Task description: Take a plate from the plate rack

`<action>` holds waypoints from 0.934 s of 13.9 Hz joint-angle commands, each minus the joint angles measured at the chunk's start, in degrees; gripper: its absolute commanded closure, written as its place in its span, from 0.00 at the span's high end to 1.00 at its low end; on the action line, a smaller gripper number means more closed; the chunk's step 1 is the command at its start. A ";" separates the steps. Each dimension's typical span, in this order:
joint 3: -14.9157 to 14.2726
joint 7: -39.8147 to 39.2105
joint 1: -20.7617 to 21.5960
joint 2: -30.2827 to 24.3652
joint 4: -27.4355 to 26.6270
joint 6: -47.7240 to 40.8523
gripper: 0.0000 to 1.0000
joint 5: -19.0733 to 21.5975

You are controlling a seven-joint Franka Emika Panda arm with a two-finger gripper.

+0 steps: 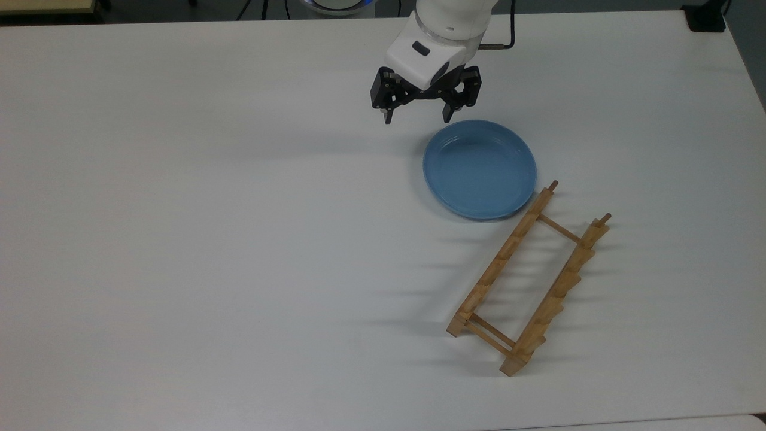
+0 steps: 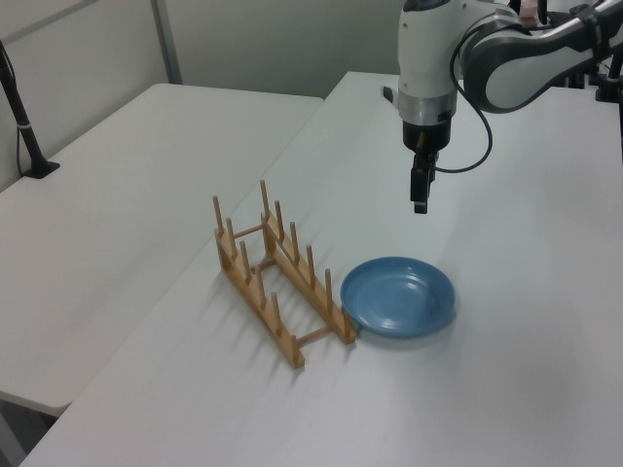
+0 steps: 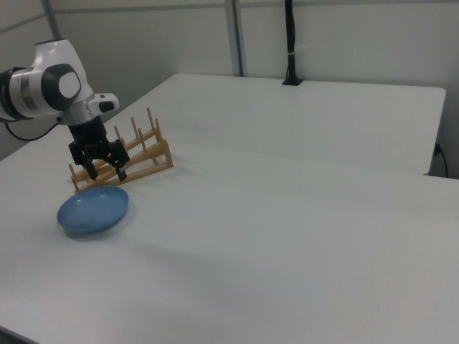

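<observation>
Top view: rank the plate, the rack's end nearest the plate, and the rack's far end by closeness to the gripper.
From the gripper, open above the table:
1. The plate, lying flat just below and to the top view's right of the fingers.
2. The near end of the plate rack, beside the plate's lower right rim.
3. The rack's far end, toward the top view's bottom.

The arm (image 2: 506, 58) is glossy white with grey joint sections. Its white wrist housing (image 1: 426, 52) bears a dark oval mark. Beneath sits the gripper (image 1: 419, 115), black with linked jaws and small pale screws. A black cable (image 2: 477, 146) loops beside the wrist.
</observation>
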 commanded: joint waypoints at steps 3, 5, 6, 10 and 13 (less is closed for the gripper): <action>-0.20 1.12 -2.32 -3.14 1.46 -4.91 1.00 3.90; -0.55 1.82 -3.46 -3.41 3.56 -5.79 1.00 4.52; -0.98 2.17 -3.99 -3.41 5.49 -7.28 1.00 4.52; -4.05 1.21 -6.27 -4.54 11.13 -13.70 1.00 4.79; -7.92 -1.16 -6.28 -6.83 11.31 -13.71 1.00 4.79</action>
